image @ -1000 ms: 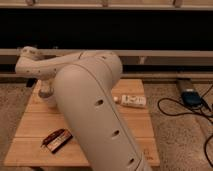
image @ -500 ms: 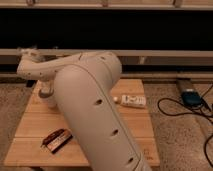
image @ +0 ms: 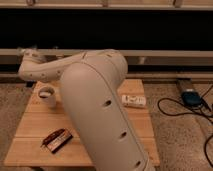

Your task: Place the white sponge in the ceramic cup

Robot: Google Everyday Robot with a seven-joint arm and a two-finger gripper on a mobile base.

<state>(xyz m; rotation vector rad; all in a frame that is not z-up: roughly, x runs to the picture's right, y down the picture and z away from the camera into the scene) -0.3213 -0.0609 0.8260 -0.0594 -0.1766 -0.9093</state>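
You can't see the sponge. Jaws (image: 25,51) hang above and just left of the ceramic cup (image: 48,96); can't tell their state. Judgement: placement unconfirmed, retract left.

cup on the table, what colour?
White: the ceramic cup shows plainly in the camera view, at the wooden table's back left. The pincer isn't visible, hidden past the arm.

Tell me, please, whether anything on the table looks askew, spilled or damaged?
Nothing stands out. The ceramic cup stands upright, the white bottle and dark wrapper lie flat on the table, and the arm hides the hand.
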